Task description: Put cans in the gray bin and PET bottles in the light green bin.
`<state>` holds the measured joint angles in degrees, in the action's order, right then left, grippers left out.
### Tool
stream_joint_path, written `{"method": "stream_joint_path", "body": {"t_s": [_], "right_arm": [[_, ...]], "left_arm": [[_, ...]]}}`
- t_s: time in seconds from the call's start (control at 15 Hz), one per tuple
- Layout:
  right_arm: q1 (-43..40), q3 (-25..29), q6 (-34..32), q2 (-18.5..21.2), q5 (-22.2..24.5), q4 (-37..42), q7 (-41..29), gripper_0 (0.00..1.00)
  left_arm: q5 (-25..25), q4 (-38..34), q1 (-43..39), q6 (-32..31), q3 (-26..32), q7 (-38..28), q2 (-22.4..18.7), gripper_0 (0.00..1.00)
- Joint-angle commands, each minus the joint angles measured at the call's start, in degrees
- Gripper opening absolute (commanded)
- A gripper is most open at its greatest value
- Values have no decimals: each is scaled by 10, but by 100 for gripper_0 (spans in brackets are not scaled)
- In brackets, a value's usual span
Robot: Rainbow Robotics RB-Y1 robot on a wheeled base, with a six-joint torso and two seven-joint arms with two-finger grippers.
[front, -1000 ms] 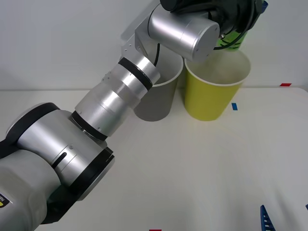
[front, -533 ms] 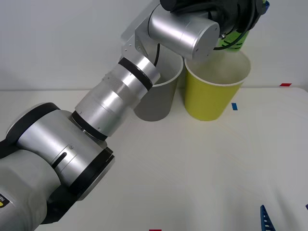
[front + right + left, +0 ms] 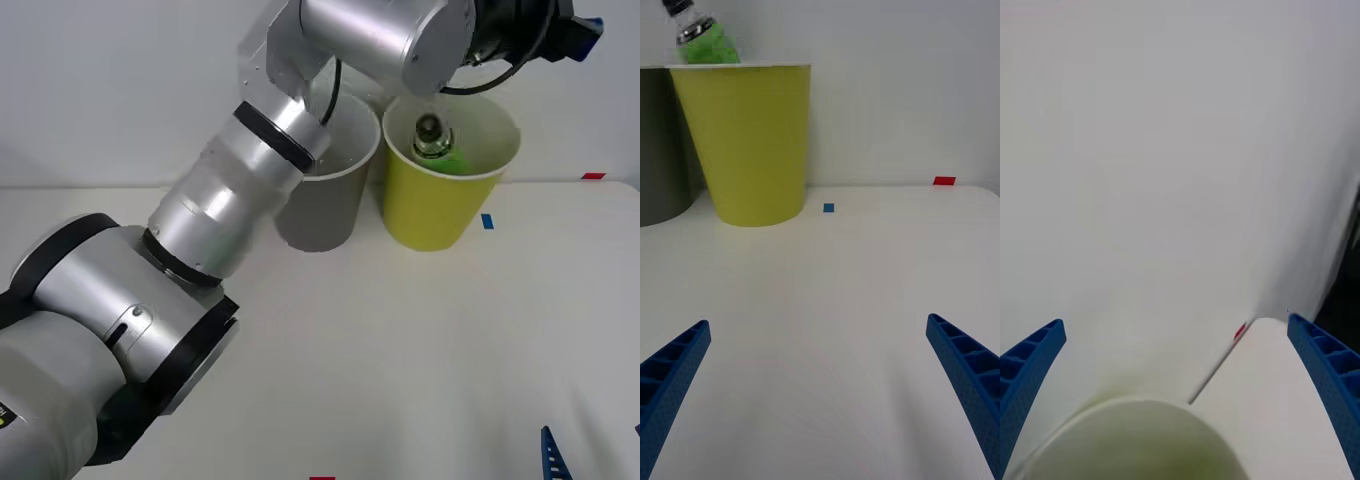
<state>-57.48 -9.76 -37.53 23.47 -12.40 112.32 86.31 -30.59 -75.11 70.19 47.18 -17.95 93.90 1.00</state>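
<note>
PET bottle [image 3: 436, 143] in light green bin [image 3: 440, 210], gray bin [image 3: 320, 210] left.

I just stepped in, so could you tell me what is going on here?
The robot is sorting recycling. Its left gripper is open above the light green bin, and the PET bottle sits in that bin's mouth, cap up. The gray bin stands beside it. The right gripper waits open, low over the table.

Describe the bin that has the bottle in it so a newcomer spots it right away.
At the table's far edge by the wall stand two same-sized round bins. The right one, the light green bin, holds a green bottle; its neighbour, the gray bin, is dull gray.
</note>
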Motion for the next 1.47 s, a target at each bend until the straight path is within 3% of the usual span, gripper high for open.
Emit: {"method": "stream_joint_path", "body": {"t_s": [0.07,0.33,0.47,0.67,1.13,1.47], "right_arm": [[0,0,0,0,0,0,0,100],[0,0,0,0,0,0,0,100],[0,0,0,0,0,0,0,100],[0,0,0,0,0,0,0,100],[0,0,0,0,0,0,0,100],[0,0,0,0,0,0,0,100]], "left_arm": [[12,-144,-32,117,30,2,-7,100],[33,-310,-182,122,34,5,-57,100],[33,-395,-256,122,47,3,-114,100],[29,-472,-338,122,94,3,-166,100],[60,-645,-587,115,193,10,-192,100],[92,-740,-748,107,195,10,-196,100]]}}
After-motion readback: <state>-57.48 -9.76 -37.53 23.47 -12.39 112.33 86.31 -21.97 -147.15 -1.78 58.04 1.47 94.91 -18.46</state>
